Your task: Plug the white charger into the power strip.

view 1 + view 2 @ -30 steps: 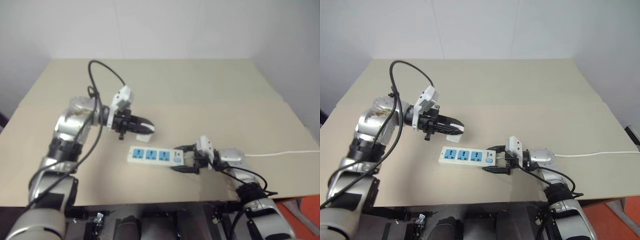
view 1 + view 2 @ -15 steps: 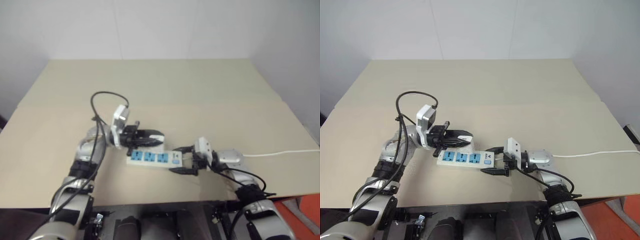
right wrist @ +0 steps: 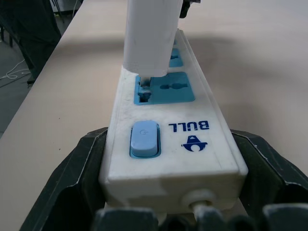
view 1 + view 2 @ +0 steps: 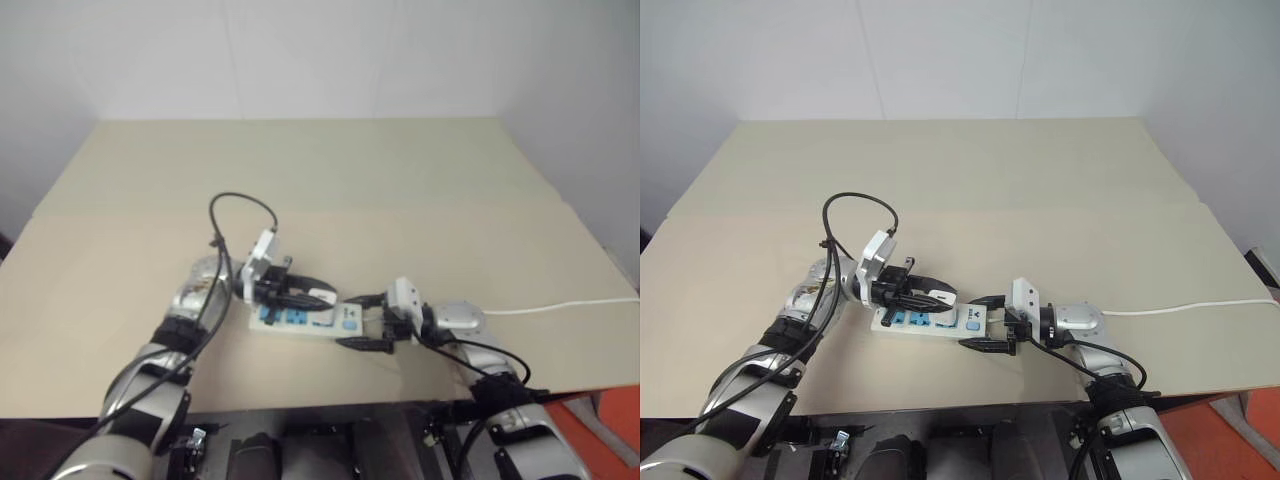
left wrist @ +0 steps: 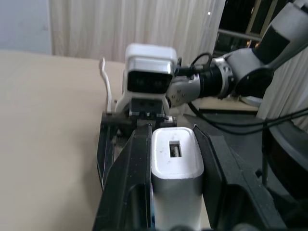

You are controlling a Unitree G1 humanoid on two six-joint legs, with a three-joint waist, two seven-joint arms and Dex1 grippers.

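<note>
Left gripper (image 5: 173, 159) clamps the white charger (image 5: 175, 161), prongs at the socket nearest the switch, not seated. Right gripper (image 3: 171, 178) grips the power strip (image 3: 168, 139) at its switch end, at its 3 o'clock end. Pressing home remains.

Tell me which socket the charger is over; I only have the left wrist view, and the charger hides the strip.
Observer: The charger stands over the socket nearest the switch on the strip.
Operator: Is it seated?
Observer: Not fully. The right wrist view shows a gap under it, with its prongs at the slots.
Operator: Is the strip held?
Observer: Yes, the right gripper clamps its switch end from both sides.
</note>
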